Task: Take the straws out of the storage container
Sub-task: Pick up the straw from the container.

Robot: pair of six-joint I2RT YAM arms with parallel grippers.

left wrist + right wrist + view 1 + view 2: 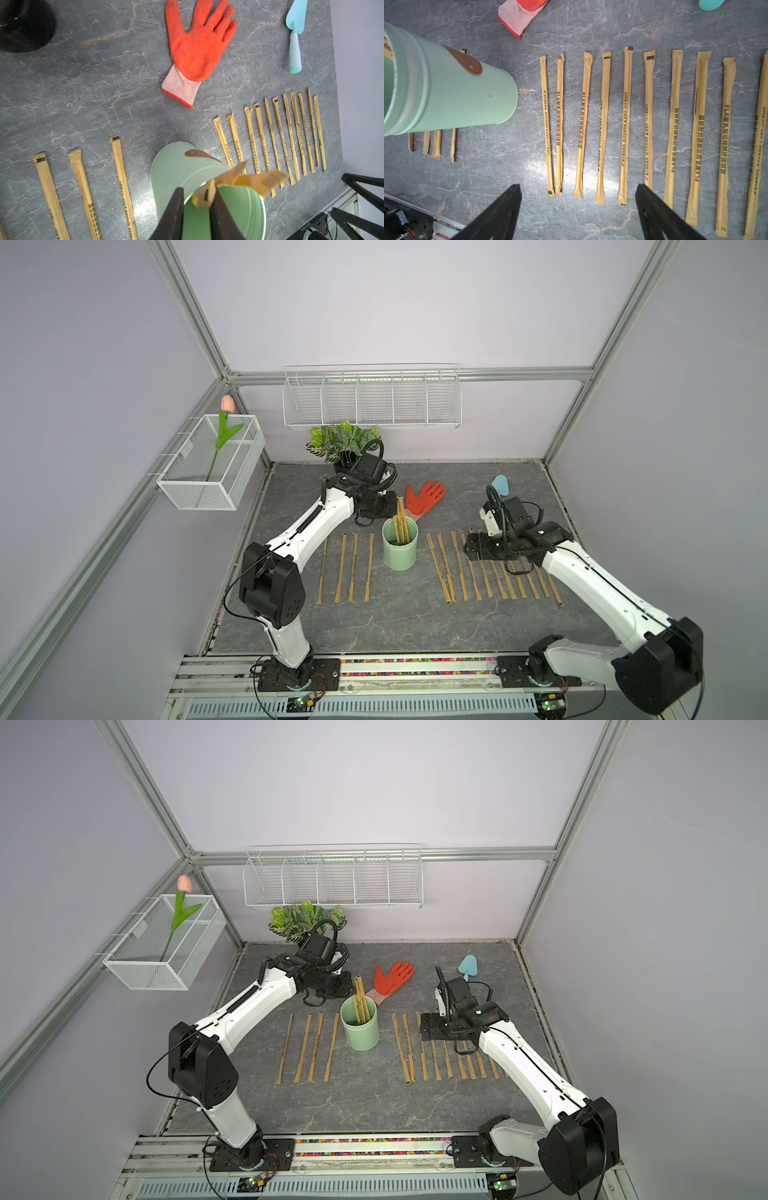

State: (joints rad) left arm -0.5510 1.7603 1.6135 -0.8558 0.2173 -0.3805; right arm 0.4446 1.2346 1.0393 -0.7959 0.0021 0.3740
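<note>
Straddling one straw (205,194) in storage container (176,166): left tool (197,189) (jaws ajar).

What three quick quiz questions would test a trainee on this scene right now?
1. True or false: the right gripper is closed on a straw.
2. How many straws lie flat on the table on the left arm's side of the cup?
3. What sits between the fingers of the left gripper? A) the top of a straw standing in the cup B) the glove C) the trowel

Key:
1. False: it is open and empty above the row on the table.
2. Four.
3. A.
</note>
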